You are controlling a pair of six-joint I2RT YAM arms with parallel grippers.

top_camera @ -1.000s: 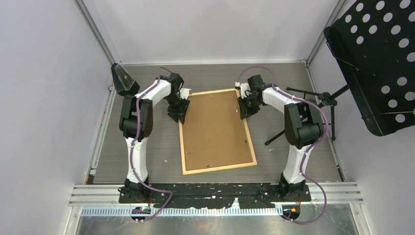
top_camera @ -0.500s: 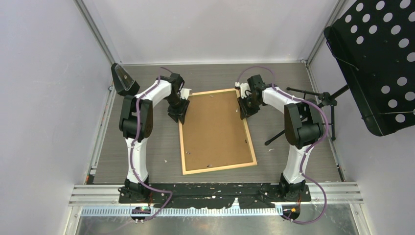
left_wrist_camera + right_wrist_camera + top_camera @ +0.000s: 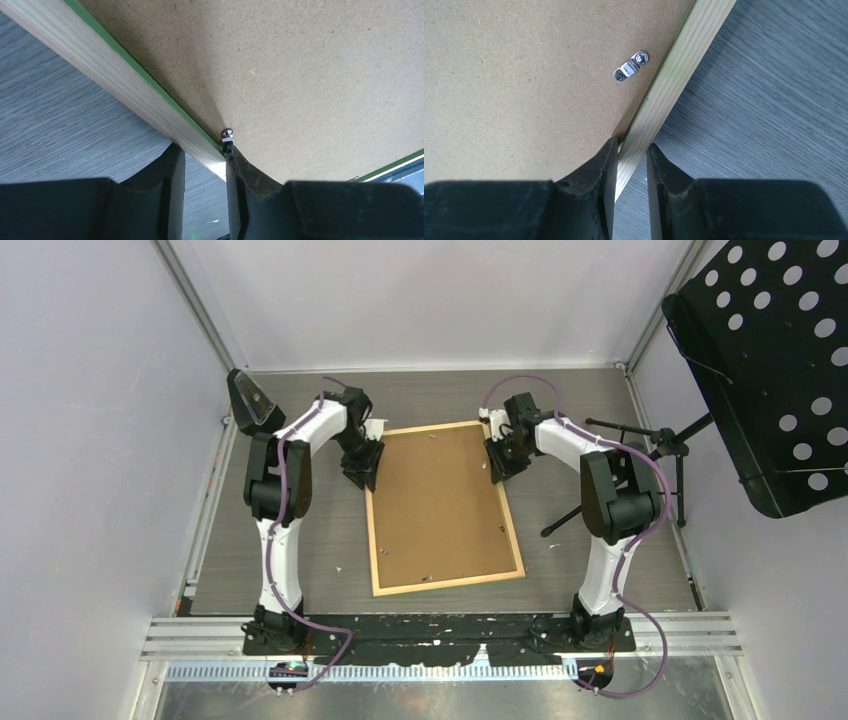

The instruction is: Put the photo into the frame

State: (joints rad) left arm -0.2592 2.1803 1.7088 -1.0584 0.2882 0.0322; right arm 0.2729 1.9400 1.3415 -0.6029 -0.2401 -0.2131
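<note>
You are looking at a robotics lab test cell. The left arm and the right arm, both white and black, are bolted side by side to a black plate. The plate sits on aluminium rails at the near edge of a grey wood-grain tabletop. Purple cables loop along each arm. Plain pale walls box the tabletop in, with a metal post at a far corner. A black perforated panel and a tripod stand are on the right. A frame lies flat between the arms.
</note>
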